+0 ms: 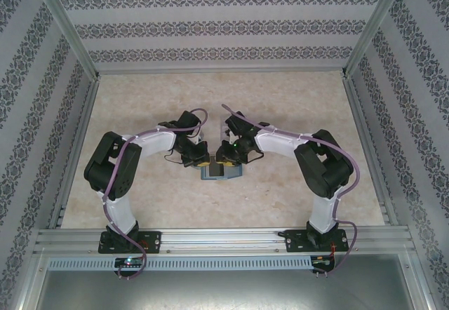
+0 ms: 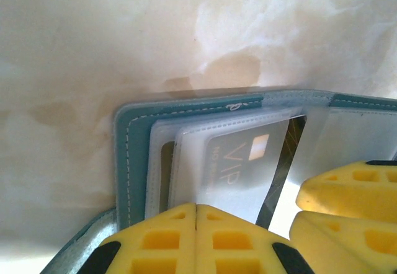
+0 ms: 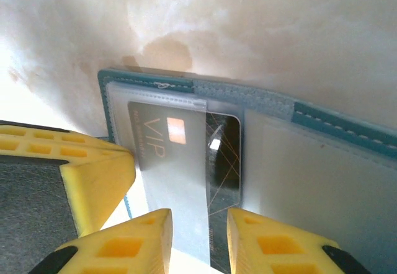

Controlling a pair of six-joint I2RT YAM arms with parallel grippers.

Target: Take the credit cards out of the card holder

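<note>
Backdrop: beige marbled table (image 1: 280, 113), boxed in by patterned walls (image 1: 210, 29) on three sides.
Wallet (image 1: 222, 173): one, teal, opened flat like a book at mid-table, right under both arm tips. Long axis runs left to right, spine across it.
Cards: one plainly seen, in the left half close to the spine.
Pale grey part (image 3: 158, 137): marked VIP with a small orange square, tucked under a clear sleeve (image 3: 186, 206).
Dark strip (image 3: 223, 156): black with thin gold lines, just right of the pale part, the same card's edge sticking out of the sleeve.
Card axis: long side in line with the spine, its bare long edge at the right fingers.
Left gripper (image 2: 196, 224): fingers pressed together with nothing between them, tips over the sleeves of the left leaf. Looks like a hold-down, though contact cannot be told for sure.
Right gripper (image 3: 200, 237): jaws narrowly apart, one finger each side of the sleeve's edge and the card's bare edge. No clamp visible yet.
Deciding relation: the card's bare edge lies in the gap of the right fingers, so the right arm is the nearer one for the pull.
Pull direction, as a judgement: across the card's long side, out of the sleeve's open edge toward the spine, with the left fingers pinning the wallet.
Progress, as a judgement: the card still inside, none out yet.
Risk: sleeve caught together with the card, wallet dragged along.
</note>
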